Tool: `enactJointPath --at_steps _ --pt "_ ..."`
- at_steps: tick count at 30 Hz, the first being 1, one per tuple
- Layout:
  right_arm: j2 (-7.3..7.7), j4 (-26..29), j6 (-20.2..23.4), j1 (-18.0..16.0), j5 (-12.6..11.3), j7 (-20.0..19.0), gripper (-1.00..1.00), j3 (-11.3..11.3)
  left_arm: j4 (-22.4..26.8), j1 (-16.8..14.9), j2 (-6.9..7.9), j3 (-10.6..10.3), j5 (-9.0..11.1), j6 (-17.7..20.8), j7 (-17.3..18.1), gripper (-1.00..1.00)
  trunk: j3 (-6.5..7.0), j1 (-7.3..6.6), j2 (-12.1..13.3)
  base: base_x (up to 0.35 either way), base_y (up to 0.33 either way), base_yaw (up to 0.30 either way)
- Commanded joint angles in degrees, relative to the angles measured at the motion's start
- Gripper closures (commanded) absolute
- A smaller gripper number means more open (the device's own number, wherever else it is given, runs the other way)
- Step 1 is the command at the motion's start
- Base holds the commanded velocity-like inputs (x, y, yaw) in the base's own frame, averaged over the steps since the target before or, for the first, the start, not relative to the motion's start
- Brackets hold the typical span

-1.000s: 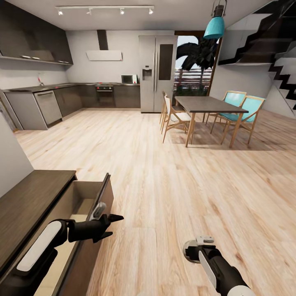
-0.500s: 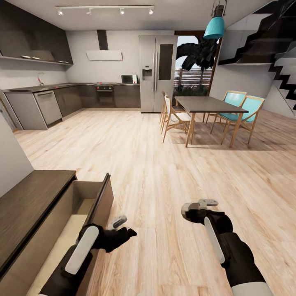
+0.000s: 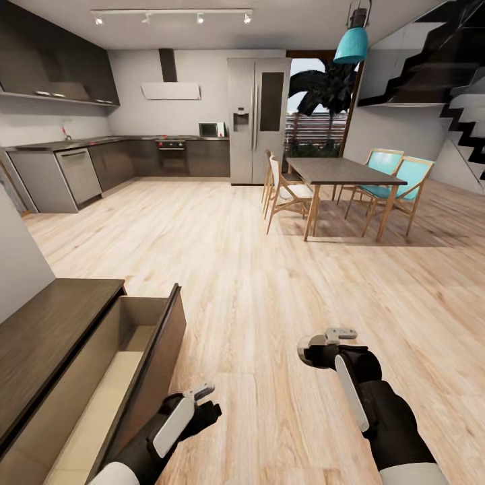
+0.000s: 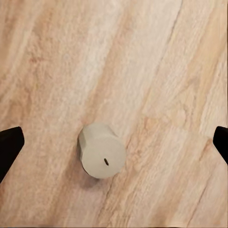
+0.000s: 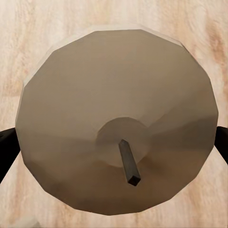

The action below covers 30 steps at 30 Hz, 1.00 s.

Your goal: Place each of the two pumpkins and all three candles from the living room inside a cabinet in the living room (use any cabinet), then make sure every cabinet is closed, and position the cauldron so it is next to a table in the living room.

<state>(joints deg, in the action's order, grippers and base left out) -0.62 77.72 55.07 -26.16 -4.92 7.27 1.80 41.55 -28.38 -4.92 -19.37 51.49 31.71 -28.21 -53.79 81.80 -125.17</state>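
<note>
Now, setting: we look over a pale wood plank floor (image 3: 269,283) toward a dark grey kitchen (image 3: 135,158) at the far left and a dark-topped dining worktop (image 3: 343,172) with wooden chairs at the far right.
Cabinet: the long, low dark-brown wood cabinet (image 3: 47,330) stands at the near left, and we see its wide drawer with pale beige insides (image 3: 101,391) pulled open; no item shows in the part of the drawer we can see.
Left end effector (image 3: 202,407): it hangs low over the floor, just right of the open drawer's front. In the left wrist view its two dark fingertips (image 4: 9,147) sit wide apart, so we read it as open and holding nothing.
Candle on the floor: in the left wrist view a small, short, round white candle with a dark wick mark (image 4: 101,151) stands upright on the planks between the spread fingertips, apart from both.
Right end effector (image 3: 323,347): it is at the near right, above the floor, well apart from the cabinet. Its dark fingertips (image 5: 7,152) show at either side of a candle.
Candle in the right end effector: a round white candle with a short dark wick (image 5: 118,118) sits right in front of the right wrist camera, between the two fingertips; we read it as gripped, with plank floor behind it.
</note>
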Motion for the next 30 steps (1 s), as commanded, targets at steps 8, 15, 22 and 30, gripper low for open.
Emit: enactJointPath --at_steps 8,15,22,30 --pt "0.00 -0.38 0.30 -0.06 -0.53 0.55 1.00 0.13 -4.74 -0.18 -0.09 -3.92 -1.76 -6.72 4.63 -1.00 -0.05 -0.01 -0.02 0.000 0.000 0.000" --pt "0.00 -0.57 0.30 -0.07 -0.48 0.55 1.00 0.09 -2.45 -0.24 -0.08 -4.22 -1.69 -6.52 4.95 -1.00 -0.05 -0.01 -0.02 0.000 0.000 0.000" --pt "0.00 -0.66 0.25 -0.04 -0.56 0.55 1.00 0.04 -0.10 -0.51 0.07 -3.75 -1.00 -3.64 5.00 -1.00 -0.05 -0.01 -0.02 0.000 0.000 0.000" --pt "0.07 -0.88 0.07 -0.05 -0.42 0.35 1.00 0.01 -2.30 -0.45 0.00 -3.44 -0.53 -0.58 5.01 -1.00 -1.49 1.75 -3.23 0.000 0.000 0.000"
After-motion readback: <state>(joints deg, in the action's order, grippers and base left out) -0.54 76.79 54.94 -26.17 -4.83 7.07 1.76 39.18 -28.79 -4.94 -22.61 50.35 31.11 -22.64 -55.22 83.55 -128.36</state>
